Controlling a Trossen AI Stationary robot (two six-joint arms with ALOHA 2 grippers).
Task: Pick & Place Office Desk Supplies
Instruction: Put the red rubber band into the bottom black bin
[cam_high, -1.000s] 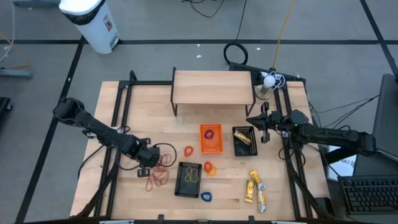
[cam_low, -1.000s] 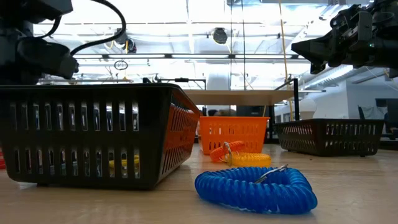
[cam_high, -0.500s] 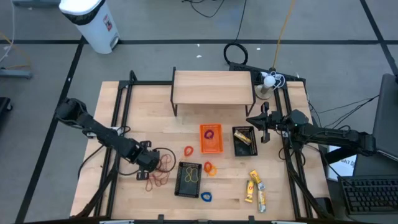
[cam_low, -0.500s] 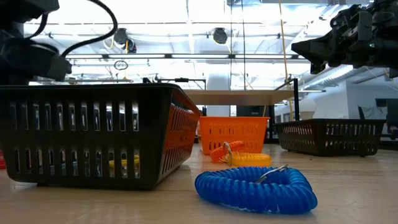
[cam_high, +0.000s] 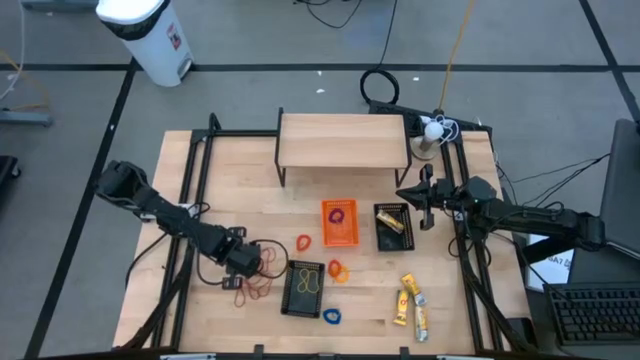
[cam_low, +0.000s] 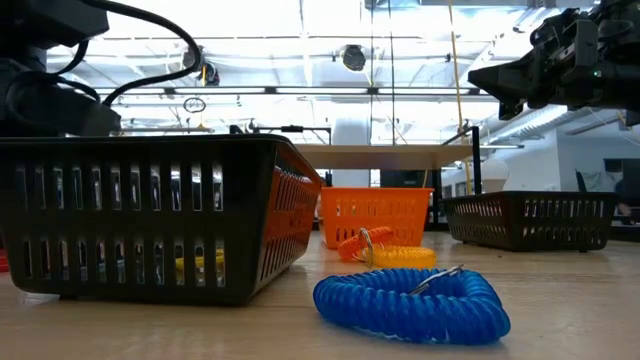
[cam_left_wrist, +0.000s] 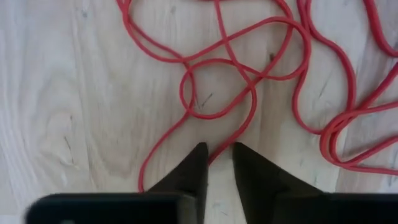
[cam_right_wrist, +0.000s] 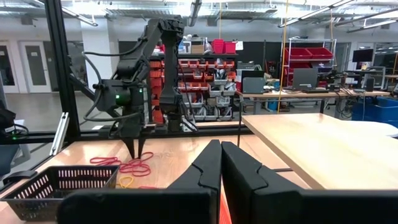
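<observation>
A tangle of thin red rubber bands lies flat on the table's near left part. My left gripper points straight down over it. Its fingers are a narrow gap apart, and one red strand runs into that gap. I cannot tell whether the fingers touch the strand. My right gripper is shut on nothing and hangs level above the right black basket. A blue coil, an orange coil, a red ring and yellow packets lie loose on the table.
A black basket holding a yellow band stands just right of the rubber bands. An orange basket sits mid-table. A wooden shelf spans the far side. Black frame rails run along both table sides.
My left gripper has sunk toward the table. It still stands over the red rubber bands. The bands lie as they did before.
</observation>
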